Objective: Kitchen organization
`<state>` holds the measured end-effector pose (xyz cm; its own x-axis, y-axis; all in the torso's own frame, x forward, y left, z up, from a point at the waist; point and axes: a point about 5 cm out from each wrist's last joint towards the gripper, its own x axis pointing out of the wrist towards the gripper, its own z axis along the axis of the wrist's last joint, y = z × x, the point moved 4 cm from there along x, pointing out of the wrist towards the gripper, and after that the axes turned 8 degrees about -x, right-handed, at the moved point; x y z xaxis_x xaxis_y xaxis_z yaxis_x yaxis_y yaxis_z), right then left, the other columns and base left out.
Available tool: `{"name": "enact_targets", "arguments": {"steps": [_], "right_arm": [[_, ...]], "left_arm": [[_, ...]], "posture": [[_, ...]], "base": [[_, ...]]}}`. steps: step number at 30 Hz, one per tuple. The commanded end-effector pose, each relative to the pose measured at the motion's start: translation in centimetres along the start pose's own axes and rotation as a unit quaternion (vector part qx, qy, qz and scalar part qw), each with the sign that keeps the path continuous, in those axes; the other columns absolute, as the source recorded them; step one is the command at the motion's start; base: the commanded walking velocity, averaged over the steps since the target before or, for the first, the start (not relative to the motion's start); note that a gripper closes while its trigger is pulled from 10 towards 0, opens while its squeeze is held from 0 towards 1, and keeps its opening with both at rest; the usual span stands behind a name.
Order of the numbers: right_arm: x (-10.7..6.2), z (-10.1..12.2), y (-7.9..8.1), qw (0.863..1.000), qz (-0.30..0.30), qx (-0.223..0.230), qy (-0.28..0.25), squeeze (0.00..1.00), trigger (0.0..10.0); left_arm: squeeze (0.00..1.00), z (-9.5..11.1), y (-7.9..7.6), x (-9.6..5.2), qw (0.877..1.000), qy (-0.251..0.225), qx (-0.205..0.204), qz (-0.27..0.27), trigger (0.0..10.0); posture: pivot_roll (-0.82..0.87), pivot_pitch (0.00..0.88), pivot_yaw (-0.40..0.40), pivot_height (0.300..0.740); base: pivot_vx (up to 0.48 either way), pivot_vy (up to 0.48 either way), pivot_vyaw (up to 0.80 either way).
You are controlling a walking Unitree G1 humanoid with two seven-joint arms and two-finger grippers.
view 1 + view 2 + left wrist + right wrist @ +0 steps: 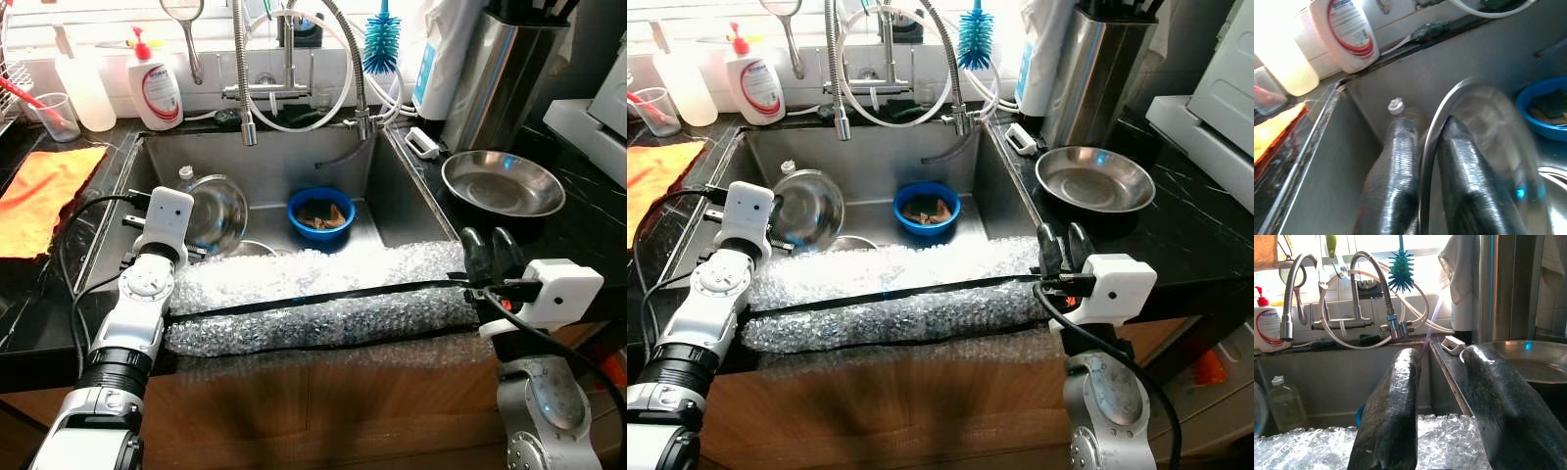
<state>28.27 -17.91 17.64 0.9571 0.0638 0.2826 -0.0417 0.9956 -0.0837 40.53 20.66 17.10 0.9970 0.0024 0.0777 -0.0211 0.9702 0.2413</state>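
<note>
The left gripper [1422,147] is down in the sink [392,191], its jaws pinched on the rim of a steel bowl [217,209] that stands tilted on edge at the sink's left side. In the left wrist view one finger [1398,161] lies outside the rim and the other inside it. A small clear bottle [1400,115] stands just behind the bowl against the sink wall. A blue bowl [320,217] with brown scraps sits on the sink floor near the middle, apart from the steel bowl. Bubble wrap [323,299] pads the sink's front edge, held by black straps.

The right gripper [492,257] rests at the right end of the wrap, jaws open and holding nothing. Beside it on the black counter [588,201] sits a steel pan [503,183]. At the sink's back stand a faucet [245,78], a soap bottle [157,86] and a blue brush [381,44]; an orange cloth [39,191] lies on the counter to the left
</note>
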Motion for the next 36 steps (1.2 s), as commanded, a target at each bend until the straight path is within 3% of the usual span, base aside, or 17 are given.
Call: {"name": "enact_targets", "arguments": {"steps": [1, 6, 9, 12, 15, 19, 20, 23, 25, 30, 36], "right_arm": [[0.2, 0.7, 0.0, 1.0, 0.001, 0.0, -0.008, 0.0, 10.0], [0.4, 0.7, 0.1, 1.0, 0.0, 0.003, -0.008, 0.0, 10.0], [0.5, 0.6, 0.3, 1.0, 0.004, 0.005, -0.005, 0.0, 10.0], [0.6, 0.6, 0.4, 1.0, 0.009, 0.004, -0.002, 0.0, 10.0], [0.7, 0.4, 0.3, 1.0, 0.005, 0.006, 0.001, 0.0, 10.0], [0.8, 0.4, 0.4, 1.0, 0.007, 0.009, 0.003, 0.0, 10.0], [0.9, 0.4, 0.4, 1.0, 0.008, 0.009, 0.003, 0.0, 10.0], [1.0, 0.3, 0.5, 1.0, 0.01, 0.013, 0.007, 0.0, 10.0], [1.0, 0.2, 0.5, 1.0, 0.014, 0.014, 0.012, 0.0, 10.0], [1.0, 0.1, 0.5, 1.0, 0.019, 0.014, 0.02, 0.0, 10.0], [1.2, -0.1, 0.5, 0.999, 0.022, 0.016, 0.025, 0.0, 10.0]], "left_arm": [[1.0, 0.5, 0.1, 0.4, 1.0, 0.002, -0.009, -0.005, 10.0], [1.0, 0.5, 0.0, 0.5, 0.999, 0.006, -0.033, -0.008, 10.0], [1.0, 0.5, 0.0, 0.6, 0.998, 0.009, -0.067, -0.005, 10.0], [1.0, -0.1, 0.1, 0.8, 0.991, 0.04, -0.128, -0.005, 10.0], [1.0, 0.5, 0.8, 1.0, 0.984, 0.041, -0.172, 0.005, 10.0], [1.0, 0.7, 0.3, 1.2, 0.979, 0.051, -0.197, -0.014, 10.0], [0.0, 0.8, 0.3, 1.2, 0.978, 0.049, -0.2, -0.015, 10.0], [0.0, 0.8, -0.1, 1.3, 0.968, 0.057, -0.242, -0.023, 10.0], [0.0, 0.1, -0.6, 1.2, 0.958, 0.091, -0.271, -0.034, 10.0], [0.0, -0.4, -0.6, 1.0, 0.945, 0.112, -0.307, -0.033, 10.0], [0.0, -0.5, -0.5, 1.0, 0.94, 0.125, -0.314, -0.038, 10.0]], "posture": [[0.01, 0.0, 0.015, 0.74], [0.01, 0.0, 0.013, 0.74], [0.01, 0.0, 0.014, 0.74], [0.01, 0.0, 0.013, 0.74], [0.01, 0.0, 0.012, 0.74], [0.02, 0.004, 0.009, 0.74], [0.02, 0.007, 0.008, 0.74], [0.02, 0.01, 0.007, 0.74], [0.02, 0.015, 0.007, 0.74], [0.01, 0.021, 0.003, 0.74], [0.02, 0.028, -0.001, 0.74]], "base": [[0.0, 0.0, 0.0], [0.0, 0.0, 0.0], [0.0, 0.0, 0.0], [0.0, 0.0, 0.0], [0.0, 0.0, 0.0], [0.0, 0.0, 0.0], [0.0, 0.0, 0.0], [0.0, 0.0, 0.0], [0.0, 0.0, 0.0], [0.0, 0.0, 0.0], [0.0, 0.0, 0.0]]}}
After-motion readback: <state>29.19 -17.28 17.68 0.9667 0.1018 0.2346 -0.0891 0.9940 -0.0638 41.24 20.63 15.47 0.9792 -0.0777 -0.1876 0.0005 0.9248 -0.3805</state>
